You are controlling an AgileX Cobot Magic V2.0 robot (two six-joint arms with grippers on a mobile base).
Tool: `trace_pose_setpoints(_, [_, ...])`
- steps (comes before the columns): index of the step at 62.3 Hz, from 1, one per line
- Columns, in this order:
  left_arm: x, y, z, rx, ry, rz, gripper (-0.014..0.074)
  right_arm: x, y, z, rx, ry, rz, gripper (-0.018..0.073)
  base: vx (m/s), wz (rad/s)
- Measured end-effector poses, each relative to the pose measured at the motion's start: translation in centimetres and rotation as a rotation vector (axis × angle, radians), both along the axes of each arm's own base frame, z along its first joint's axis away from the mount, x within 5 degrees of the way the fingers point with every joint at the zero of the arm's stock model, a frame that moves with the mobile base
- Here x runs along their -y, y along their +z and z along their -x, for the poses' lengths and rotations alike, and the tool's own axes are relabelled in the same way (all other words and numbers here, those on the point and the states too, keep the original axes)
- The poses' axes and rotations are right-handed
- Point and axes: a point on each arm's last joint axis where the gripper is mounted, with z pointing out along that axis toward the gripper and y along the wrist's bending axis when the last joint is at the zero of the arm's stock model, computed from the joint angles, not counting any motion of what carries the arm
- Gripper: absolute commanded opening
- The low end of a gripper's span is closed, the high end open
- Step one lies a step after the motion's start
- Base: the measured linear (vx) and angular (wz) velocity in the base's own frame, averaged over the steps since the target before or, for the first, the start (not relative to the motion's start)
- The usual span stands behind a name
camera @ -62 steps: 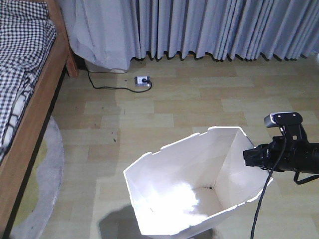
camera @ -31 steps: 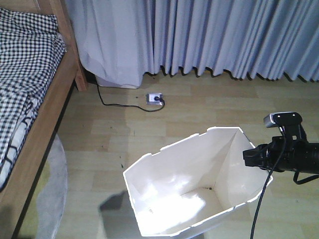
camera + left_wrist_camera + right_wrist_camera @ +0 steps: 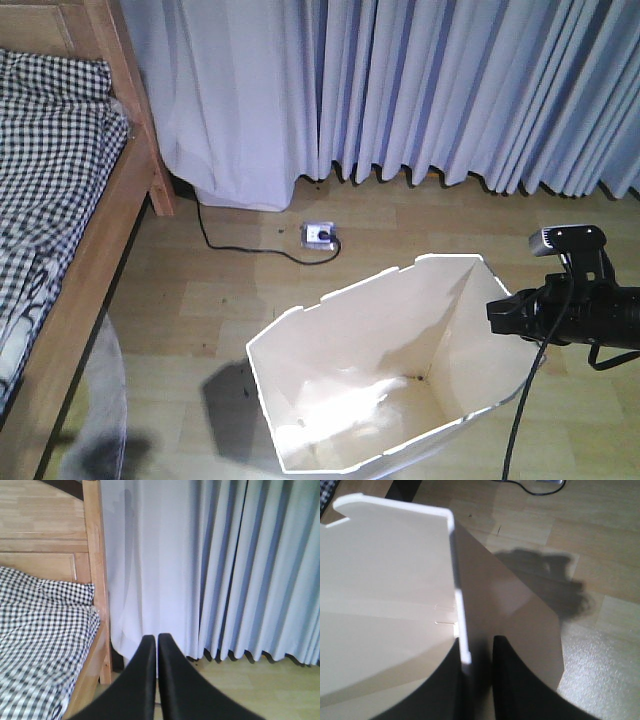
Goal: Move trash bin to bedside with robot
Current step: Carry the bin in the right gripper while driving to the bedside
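The white trash bin (image 3: 452, 260) stands tilted low in the front view, its cream inside showing. My right gripper (image 3: 500, 318), black with a small camera on top, reaches in from the right and is shut on the bin's right rim. In the right wrist view its fingers (image 3: 506, 680) straddle the bin's white rim edge (image 3: 461, 630), one inside and one outside the wall. The bed (image 3: 60, 190), with a light wooden frame and black-and-white checked bedding, lies at the left. My left gripper (image 3: 156, 639) is shut on nothing and points at the curtain beside the bed's post (image 3: 95, 570).
Pale curtains (image 3: 430, 90) hang to the floor across the back. A white power strip (image 3: 320, 236) with a black cable lies below them. A grey rug (image 3: 100, 420) edges the bed at the lower left. Wooden floor (image 3: 230, 310) separates bin and bed.
The whole view has advanced toward the curtains: the power strip, floor and bed have slid down and nearer. The bin and my right gripper keep the same place in the view.
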Motion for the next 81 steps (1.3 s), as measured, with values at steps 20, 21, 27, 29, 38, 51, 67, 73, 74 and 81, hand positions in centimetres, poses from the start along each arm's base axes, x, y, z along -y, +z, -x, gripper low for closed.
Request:
trace_pose_setpoints(20, [0.0,0.0,0.0,0.0,0.0,0.0,-0.0006,0.09,-0.05,0.0,-0.003,-0.005,0.01,-0.0006,0.31,0.02])
trace_pose_setpoints(21, [0.0,0.0,0.0,0.0,0.0,0.0,-0.0006,0.09,-0.05,0.0,-0.003,-0.005,0.01,-0.0006,0.3,0.02])
trace_pose_setpoints(27, [0.0,0.0,0.0,0.0,0.0,0.0,-0.0006,0.04,-0.02,0.0,-0.001,-0.002,0.004,-0.0006,0.3,0.01])
trace_pose_setpoints(29, [0.0,0.0,0.0,0.0,0.0,0.0,-0.0006,0.03,-0.02,0.0,-0.001,-0.002,0.003,-0.0006,0.29,0.0])
trace_pose_setpoints(38, [0.0,0.0,0.0,0.0,0.0,0.0,-0.0006,0.02,-0.01,0.0,-0.001,-0.001,0.003,-0.0006,0.28,-0.01])
trace_pose_setpoints(51, [0.0,0.0,0.0,0.0,0.0,0.0,-0.0006,0.03,-0.02,0.0,-0.001,-0.002,0.004,-0.0006,0.27,0.0])
trace_pose_setpoints(67, [0.0,0.0,0.0,0.0,0.0,0.0,-0.0006,0.03,-0.02,0.0,-0.001,-0.002,0.004,-0.0006,0.22,0.01])
trace_pose_setpoints(73, [0.0,0.0,0.0,0.0,0.0,0.0,-0.0006,0.03,-0.02,0.0,-0.001,-0.002,0.004,-0.0006,0.16,0.01])
trace_pose_setpoints(74, [0.0,0.0,0.0,0.0,0.0,0.0,-0.0006,0.03,-0.02,0.0,-0.001,-0.002,0.004,-0.0006,0.14,0.02])
trace_pose_setpoints(81, [0.0,0.0,0.0,0.0,0.0,0.0,-0.0006,0.03,-0.02,0.0,-0.001,-0.002,0.004,-0.0006,0.11,0.01])
